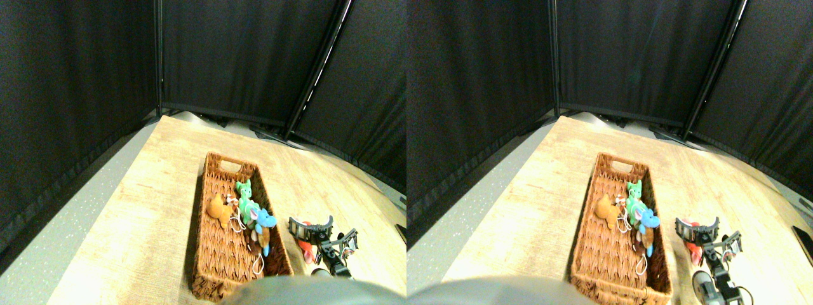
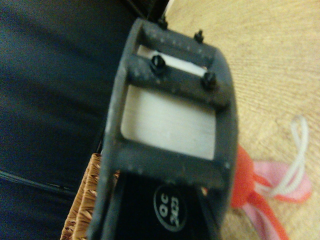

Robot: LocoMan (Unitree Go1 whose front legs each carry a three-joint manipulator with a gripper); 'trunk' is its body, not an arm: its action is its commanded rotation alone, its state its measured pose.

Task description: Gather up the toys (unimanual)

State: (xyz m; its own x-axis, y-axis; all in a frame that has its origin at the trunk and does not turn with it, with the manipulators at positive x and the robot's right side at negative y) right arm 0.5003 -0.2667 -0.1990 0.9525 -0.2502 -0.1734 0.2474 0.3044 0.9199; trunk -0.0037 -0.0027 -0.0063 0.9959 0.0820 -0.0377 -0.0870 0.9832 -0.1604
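Note:
A red toy (image 1: 307, 248) with pink parts and a white string loop lies on the wooden table just right of the wicker basket (image 1: 216, 267). My right gripper (image 1: 311, 226) hangs over it, open, with its jaws spread to either side of the toy's far end. In the wrist view the red toy (image 2: 248, 187) shows beside the dark jaw, its loop on the table. Inside the basket lie an orange toy (image 1: 220, 210), a green toy (image 1: 244, 192), a blue toy (image 1: 263, 220) and a brown toy (image 1: 259, 241).
The basket's corner (image 2: 82, 210) shows close beside the jaw in the wrist view. Black curtain panels (image 1: 241, 57) stand along the table's far edges. A grey floor strip (image 1: 57, 235) runs along the table's left side.

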